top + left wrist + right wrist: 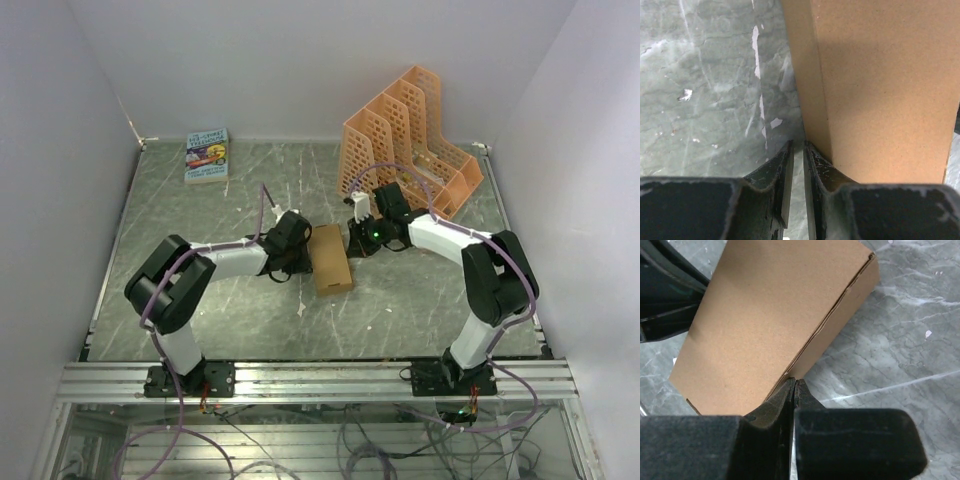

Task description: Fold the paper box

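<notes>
Paper box (331,259) is found mid-table (400,320), between both arms. Left end effector (798,145) and right end effector (794,381) are pressed together at its sides, with nothing pinched. Risk: under uneven pushing the box is likely twisted or slid, and a flap reopened.

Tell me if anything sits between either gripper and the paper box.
Nothing visible does. The left gripper is up against the paper box on one side, the right gripper on the other. The orange file rack and the book lie farther back, clear of both.
</notes>
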`<state>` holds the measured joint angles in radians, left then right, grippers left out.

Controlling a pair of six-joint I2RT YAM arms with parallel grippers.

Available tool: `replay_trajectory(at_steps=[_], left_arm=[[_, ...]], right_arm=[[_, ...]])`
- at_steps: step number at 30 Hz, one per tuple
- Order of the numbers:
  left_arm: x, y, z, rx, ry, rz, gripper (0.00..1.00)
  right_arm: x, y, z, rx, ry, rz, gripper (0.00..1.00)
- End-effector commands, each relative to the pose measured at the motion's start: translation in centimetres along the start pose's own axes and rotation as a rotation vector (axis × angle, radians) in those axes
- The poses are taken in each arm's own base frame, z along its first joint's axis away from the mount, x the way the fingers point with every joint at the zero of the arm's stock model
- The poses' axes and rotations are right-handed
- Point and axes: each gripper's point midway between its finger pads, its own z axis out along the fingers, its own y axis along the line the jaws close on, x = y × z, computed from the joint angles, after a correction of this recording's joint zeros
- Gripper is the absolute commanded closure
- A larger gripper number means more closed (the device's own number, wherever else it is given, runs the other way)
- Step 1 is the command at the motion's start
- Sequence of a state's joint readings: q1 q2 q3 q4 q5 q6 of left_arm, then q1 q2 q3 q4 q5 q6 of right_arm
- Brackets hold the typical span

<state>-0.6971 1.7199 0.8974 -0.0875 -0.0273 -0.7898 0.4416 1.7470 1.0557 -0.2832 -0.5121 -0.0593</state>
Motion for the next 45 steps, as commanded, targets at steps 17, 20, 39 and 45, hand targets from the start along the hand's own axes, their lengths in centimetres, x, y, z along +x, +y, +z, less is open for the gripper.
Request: replay_trajectory(at_steps=[17,20,39,45], left_arm=[[-0.1,-2.0,5.7,0.04,0.085,0.058,0.73],[0.2,-0.2,5.9,0.002,0.11,0.059,0.73],[-4.2,-0.6,-2.3,0.227,-0.064,0.011,0.66],[-3.5,-3.4,-1.3,0.278,-0.055,0.028,0.67]], right_arm=[[-6.3,6.7,-2.3,-0.126,-0.081,-0.115,1.0],[-6.7,7.8,-1.5,-0.138,-0.075,-0.129,1.0],[-4.1,-0.5,-8.7,0.117,-0.175,-0.243,1.0],[-0.7,-4.6,-5.7,0.221,-0.027,-0.19,1.0]])
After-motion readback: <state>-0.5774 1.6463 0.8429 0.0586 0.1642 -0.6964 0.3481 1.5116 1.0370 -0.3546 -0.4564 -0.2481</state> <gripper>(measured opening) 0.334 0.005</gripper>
